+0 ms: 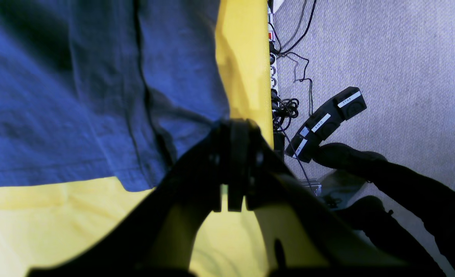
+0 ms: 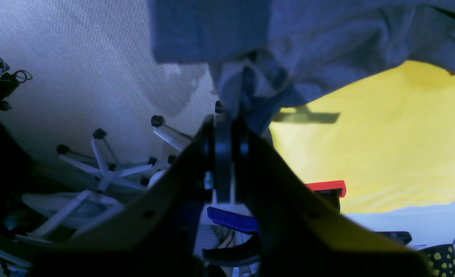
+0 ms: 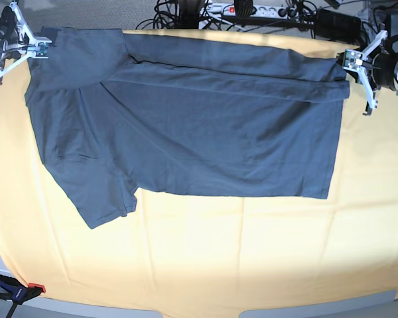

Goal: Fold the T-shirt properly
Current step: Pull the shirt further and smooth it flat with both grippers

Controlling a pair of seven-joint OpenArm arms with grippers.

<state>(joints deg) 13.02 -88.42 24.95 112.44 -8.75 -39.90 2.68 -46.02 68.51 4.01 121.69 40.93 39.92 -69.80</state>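
the t-shirt point(image 3: 199, 126) lies spread across the yellow bench point(image 3: 205, 258), its far edge doubled over toward the middle, one sleeve point(image 3: 103, 199) sticking out near the front left. the right gripper point(image 3: 38, 46) has its jaws pinched tight on the shirt's far corner at the left of the base view, cloth bunched between them. the left gripper point(image 3: 348, 59) at the far right has its jaws closed on the opposite corner by the hem. cables point(image 1: 292, 73) and a power strip point(image 1: 273, 65) lie on the grey carpet point(image 1: 385, 50) beyond.
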